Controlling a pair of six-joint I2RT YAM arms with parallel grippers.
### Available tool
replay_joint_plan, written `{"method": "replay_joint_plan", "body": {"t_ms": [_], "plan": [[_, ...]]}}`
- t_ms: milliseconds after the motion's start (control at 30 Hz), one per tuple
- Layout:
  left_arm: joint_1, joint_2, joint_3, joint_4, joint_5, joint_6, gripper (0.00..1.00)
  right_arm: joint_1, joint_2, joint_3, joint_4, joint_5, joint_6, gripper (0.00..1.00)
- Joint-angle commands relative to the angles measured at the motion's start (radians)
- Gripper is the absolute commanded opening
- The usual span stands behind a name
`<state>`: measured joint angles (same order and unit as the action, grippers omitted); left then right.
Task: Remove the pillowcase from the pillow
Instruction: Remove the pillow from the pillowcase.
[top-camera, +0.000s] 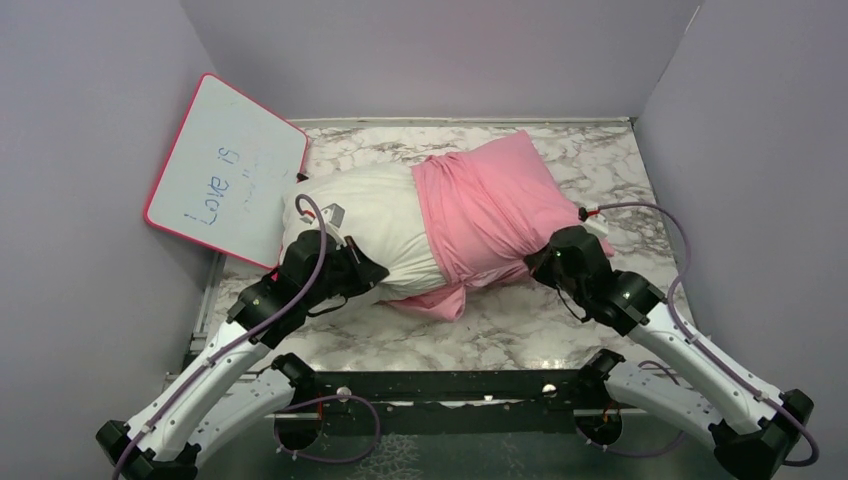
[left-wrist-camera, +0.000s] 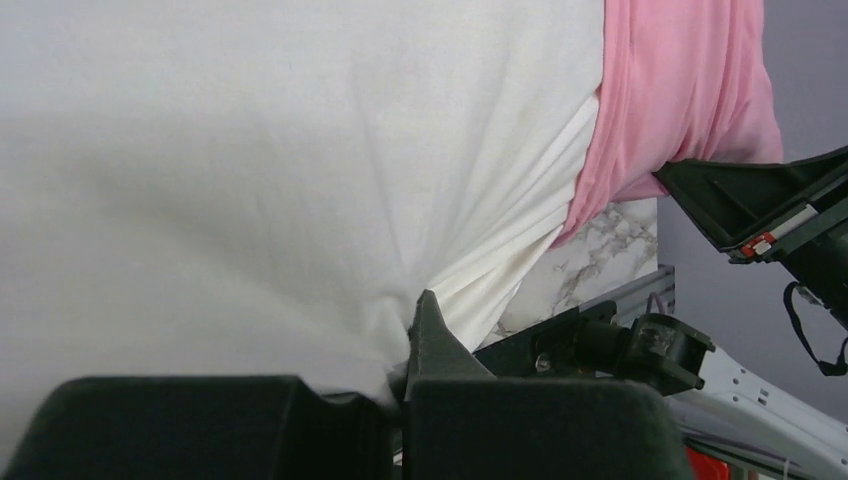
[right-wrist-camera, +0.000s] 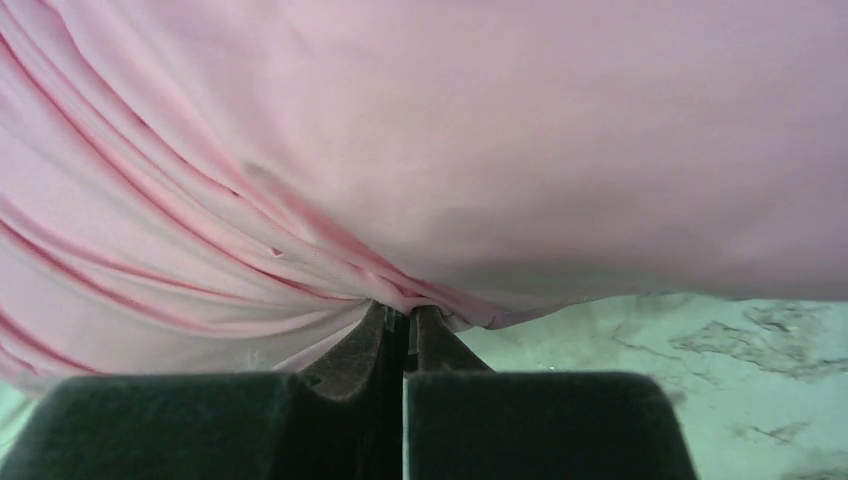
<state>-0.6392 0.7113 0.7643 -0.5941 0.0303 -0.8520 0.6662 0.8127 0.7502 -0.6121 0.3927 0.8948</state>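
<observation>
The white pillow (top-camera: 375, 225) lies across the middle of the marble table, its left half bare. The pink pillowcase (top-camera: 495, 205) is bunched over its right half, with a loose flap on the table at the front. My left gripper (top-camera: 368, 272) is shut on a pinch of the pillow's white fabric (left-wrist-camera: 300, 180) at its near left edge; folds radiate from the pinch. The pillowcase (left-wrist-camera: 680, 90) shows at the upper right of that view. My right gripper (top-camera: 538, 265) is shut on gathered pink pillowcase fabric (right-wrist-camera: 420, 150) at the near right side.
A pink-framed whiteboard (top-camera: 228, 170) with "Love is" written on it leans against the left wall, touching the pillow's far left corner. Grey walls close in the table (top-camera: 560, 320) on three sides. A dark metal rail runs along the near edge.
</observation>
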Motion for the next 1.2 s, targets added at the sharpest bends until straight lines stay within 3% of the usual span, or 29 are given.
{"method": "replay_joint_plan", "body": {"t_ms": [0, 300, 400, 500, 700, 833, 1000, 1167], "plan": [[0.015, -0.067, 0.061, -0.246, -0.261, 0.087, 0.00, -0.033, -0.033, 0.073, -0.302, 0.429, 0.015, 0.01], [0.015, -0.091, 0.034, -0.233, -0.177, 0.076, 0.00, -0.034, -0.059, 0.104, -0.248, 0.128, -0.070, 0.03], [0.015, -0.101, 0.020, -0.184, -0.126, 0.063, 0.00, -0.034, -0.090, 0.081, -0.168, -0.103, -0.127, 0.13], [0.015, -0.097, 0.012, -0.139, -0.083, 0.043, 0.00, -0.034, -0.118, 0.048, -0.114, -0.298, -0.136, 0.35], [0.015, -0.082, 0.008, -0.072, -0.031, 0.018, 0.00, -0.034, -0.163, 0.020, -0.054, -0.459, -0.119, 0.55], [0.015, -0.069, 0.010, -0.043, -0.004, 0.013, 0.00, -0.033, -0.137, -0.001, 0.014, -0.609, -0.075, 0.61], [0.015, -0.056, 0.009, -0.015, 0.011, 0.006, 0.00, -0.021, -0.166, -0.065, 0.068, -0.593, 0.031, 0.67], [0.015, -0.048, 0.000, 0.003, 0.020, -0.002, 0.00, 0.009, -0.099, -0.066, 0.117, -0.573, 0.064, 0.67]]}}
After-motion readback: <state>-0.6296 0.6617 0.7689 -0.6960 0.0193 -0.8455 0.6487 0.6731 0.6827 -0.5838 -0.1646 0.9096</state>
